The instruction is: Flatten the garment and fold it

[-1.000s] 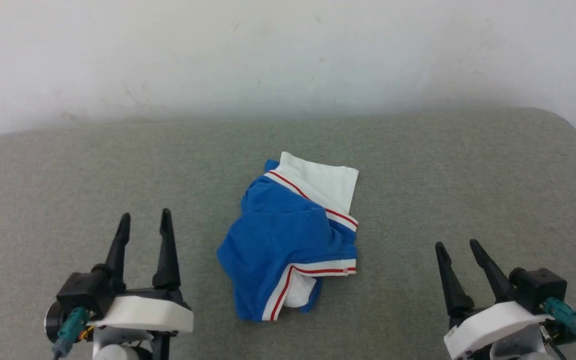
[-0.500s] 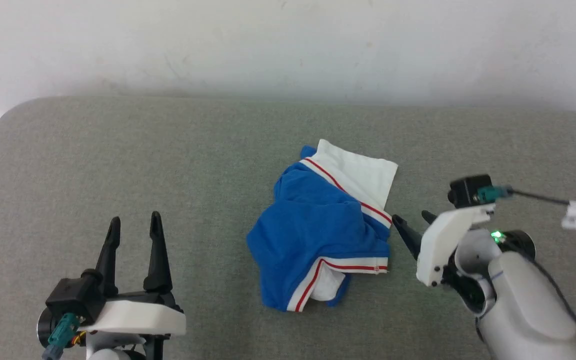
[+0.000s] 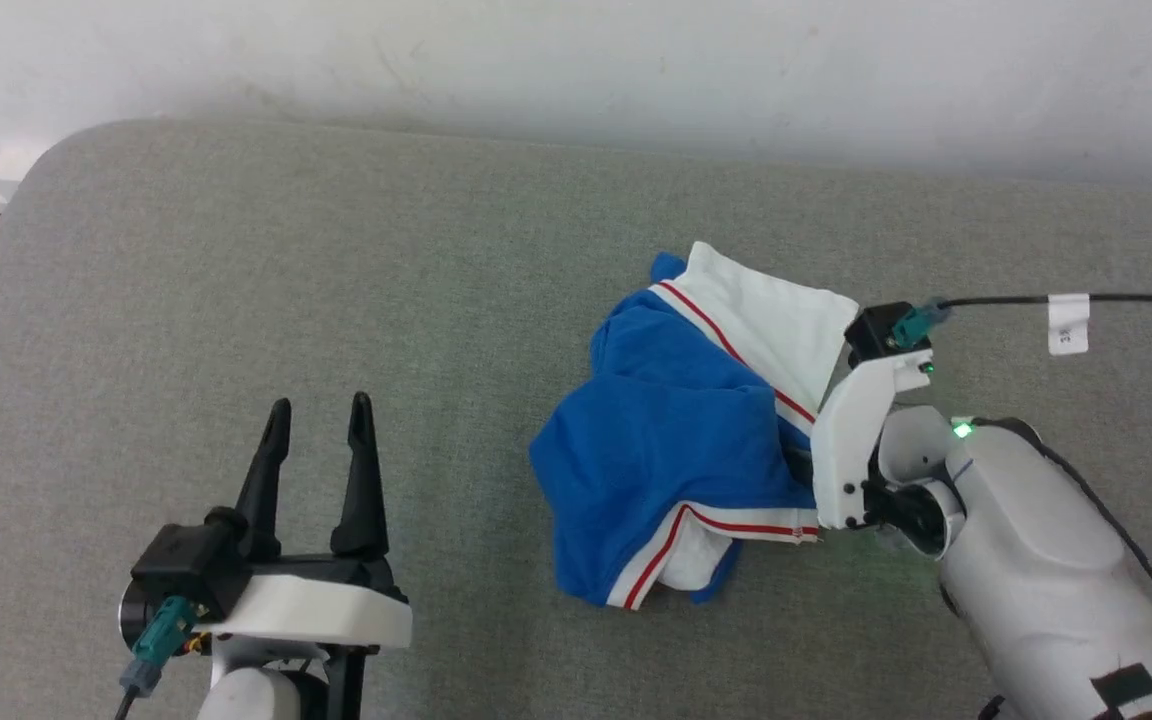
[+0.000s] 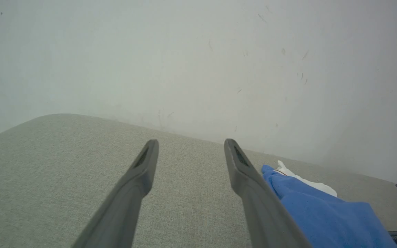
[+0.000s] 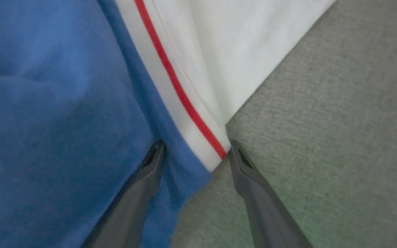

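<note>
Lying crumpled toward the right of the grey, coarsely woven padded surface (image 3: pixel 336 250) is the garment (image 3: pixel 676 450), a soft bright blue knit bunching into rounded folds. A flat white sleeve end is jutting out at its far side, and white bands carrying a thin red stripe are edging it. The right gripper (image 5: pixel 195 148) is reaching into the garment's right edge with its jaws parted. In the right wrist view its two long, tapering dark fingers are straddling the striped corner where white trim meets blue, one fingertip lying against blue cloth and the other over bare grey weave just beside the white panel. The left gripper (image 3: pixel 321 405) is sitting well apart from the garment at the lower left, jaws spread and holding nothing, its smooth matte fingers pointing toward the scuffed white wall (image 3: pixel 536 60). A thin black cable (image 3: pixel 1136 297) bearing a white tag is trailing from the right wrist.
</note>
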Controlling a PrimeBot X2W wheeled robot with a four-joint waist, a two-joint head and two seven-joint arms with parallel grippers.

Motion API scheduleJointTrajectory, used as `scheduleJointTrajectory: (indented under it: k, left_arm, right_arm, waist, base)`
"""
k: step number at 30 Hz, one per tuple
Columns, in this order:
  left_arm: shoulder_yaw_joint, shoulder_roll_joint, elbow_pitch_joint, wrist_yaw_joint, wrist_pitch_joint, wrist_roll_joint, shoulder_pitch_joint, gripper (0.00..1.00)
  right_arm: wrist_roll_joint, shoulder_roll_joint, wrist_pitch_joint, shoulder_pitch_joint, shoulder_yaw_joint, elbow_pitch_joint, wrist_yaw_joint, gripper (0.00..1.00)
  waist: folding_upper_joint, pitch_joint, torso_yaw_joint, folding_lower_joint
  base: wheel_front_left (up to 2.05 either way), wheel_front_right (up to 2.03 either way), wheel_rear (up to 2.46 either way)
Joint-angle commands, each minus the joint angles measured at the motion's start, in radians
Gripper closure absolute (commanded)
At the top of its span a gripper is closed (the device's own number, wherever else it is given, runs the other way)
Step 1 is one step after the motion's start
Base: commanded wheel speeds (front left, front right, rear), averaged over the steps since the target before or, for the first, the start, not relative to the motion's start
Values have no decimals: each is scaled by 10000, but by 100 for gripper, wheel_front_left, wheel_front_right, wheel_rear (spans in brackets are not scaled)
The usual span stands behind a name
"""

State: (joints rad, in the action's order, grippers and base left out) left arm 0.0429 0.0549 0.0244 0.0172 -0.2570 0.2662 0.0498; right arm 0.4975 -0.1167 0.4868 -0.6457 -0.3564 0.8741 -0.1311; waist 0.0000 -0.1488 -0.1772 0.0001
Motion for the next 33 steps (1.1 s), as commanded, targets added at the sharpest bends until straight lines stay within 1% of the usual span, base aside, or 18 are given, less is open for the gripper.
scheduleJointTrajectory:
  k: [1, 2, 5, 7, 11, 13, 15, 17, 19, 22, 24, 26, 29, 31, 33]
  left_arm:
    - [90, -44, 9, -45, -47, 115, 172, 0]
    - [117, -44, 21, -62, -47, 124, 181, 0]
    - [154, -45, 45, -91, -47, 118, 172, 0]
    - [178, -45, 74, -109, -47, 106, 154, 0]
    - [166, -46, 163, -119, -47, 46, 31, 0]
    - [150, -46, 210, -106, -47, 45, -63, 0]
    - [146, -46, 257, -101, -47, 62, -193, 0]
    - [171, -46, 310, -86, -47, 62, -317, 0]
    - [224, -46, 354, -83, -47, 71, -433, 0]
    - [279, -46, 393, -113, -47, 95, -590, 0]
    - [303, -46, 428, -121, -47, 111, -689, 0]
    - [316, -46, 484, -115, -47, 120, -784, 0]
    - [331, -47, 608, -94, -47, 107, -873, 0]
    - [332, -47, 682, -83, -47, 107, -892, 0]
    - [348, -47, 775, -61, -47, 96, -884, 0]
  right_arm:
    - [377, 140, 610, 127, -431, 536, 4, 74]
    - [539, 165, 800, 155, -591, 646, 4, 100]
    - [831, 167, 910, 145, -852, 675, 4, 100]
    - [946, 35, 513, -13, -1047, 490, 4, 100]
    - [761, -356, -1152, -512, -1232, -216, 4, 100]
    - [476, -602, -2095, -703, -1156, -631, 4, 100]
    - [319, -804, -2720, -682, -974, -1090, 4, 100]
    - [97, -1134, -3200, -451, -598, -1583, 4, 100]
    - [-207, -1555, -3574, 59, 54, -2149, 4, 100]
    - [-709, -2031, -3743, 1365, 1439, -3070, 4, 100]
    - [-1078, -2140, -3567, 2543, 2474, -3773, 4, 100]
    - [-1491, -2007, -3309, 3787, 3533, -4586, 4, 100]
    - [-1910, -1298, -2653, 5648, 4833, -5763, 4, 100]
    - [-2137, -690, -2178, 6652, 5375, -6375, 4, 100]
    - [-2357, -132, -1848, 7410, 5705, -6806, 4, 100]
  waist:
    - [0, -67, -94, -1]
    - [0, -42, -90, -1]
    - [0, 35, -40, -1]
    - [0, 124, 45, -1]
    - [0, 427, 325, -1]
    - [0, 609, 502, -1]
    - [0, 799, 698, -1]
    - [0, 981, 858, -1]
    - [0, 1129, 977, -1]
    - [0, 1297, 1127, -1]
    - [0, 1359, 1203, -1]
    - [0, 1399, 1293, -1]
    - [0, 1438, 1383, -1]
    - [0, 1447, 1440, -1]
    - [0, 1455, 1489, -1]
  base:
    - [0, 0, 0]
    - [0, 0, 0]
    - [0, 0, 0]
    - [0, 0, 0]
    - [0, 0, 0]
    - [0, 0, 0]
    - [0, 0, 0]
    - [0, 0, 0]
    - [0, 0, 0]
    - [0, 0, 0]
    - [0, 0, 0]
    - [0, 0, 0]
    - [0, 0, 0]
    - [0, 0, 0]
    - [0, 0, 0]
